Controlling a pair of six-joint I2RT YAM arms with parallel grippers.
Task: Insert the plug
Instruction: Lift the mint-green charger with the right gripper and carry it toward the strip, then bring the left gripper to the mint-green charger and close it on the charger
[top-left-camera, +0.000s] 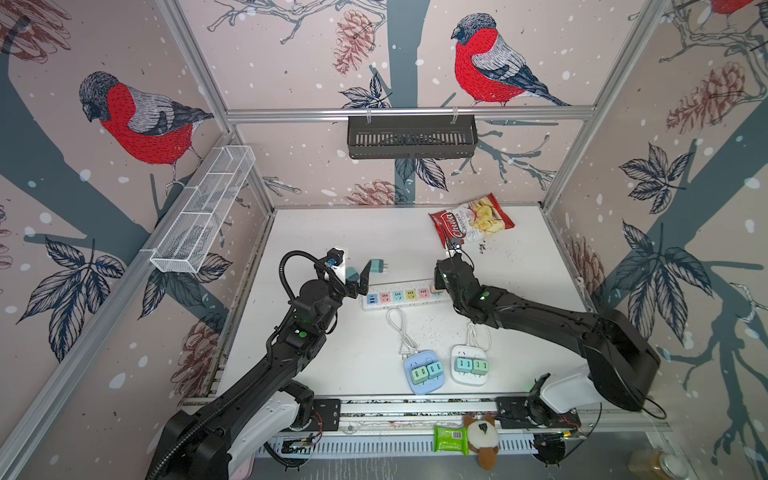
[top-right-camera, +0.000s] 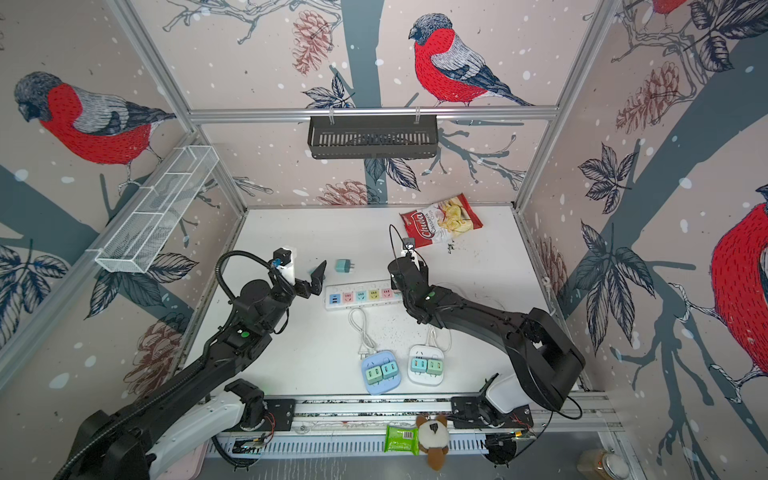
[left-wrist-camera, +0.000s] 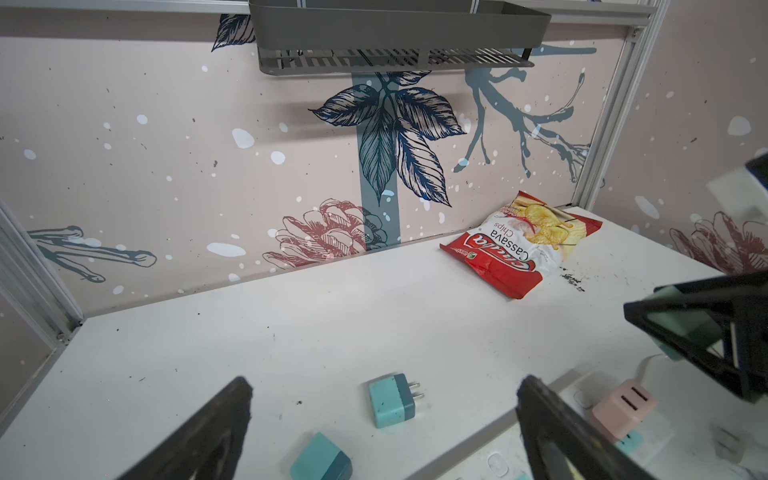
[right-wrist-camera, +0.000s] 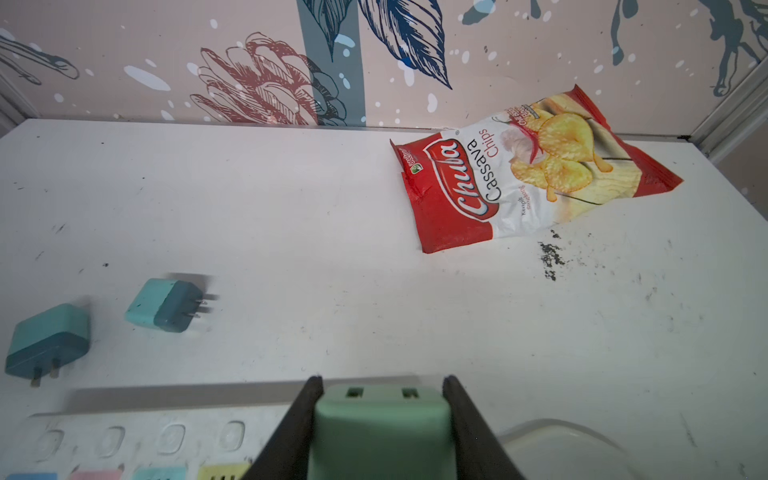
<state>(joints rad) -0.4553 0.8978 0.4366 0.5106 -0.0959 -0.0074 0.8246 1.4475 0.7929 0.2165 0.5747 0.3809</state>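
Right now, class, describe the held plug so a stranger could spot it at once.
Find the long white strip mid-table. At its right end, the right fingers clamp a green plug; the pink plug beside it sits on the strip, unheld.

The left arm reaches forward with its wrist raised, and the left gripper (top-left-camera: 351, 275) hangs with the jaws wide apart, just behind the left end of the power strip (top-left-camera: 390, 296). The right arm stretches in low from the right of the strip. The right gripper (right-wrist-camera: 383, 386) is tilted down over the strip's right end, jaws closed on a green plug (right-wrist-camera: 382, 419).
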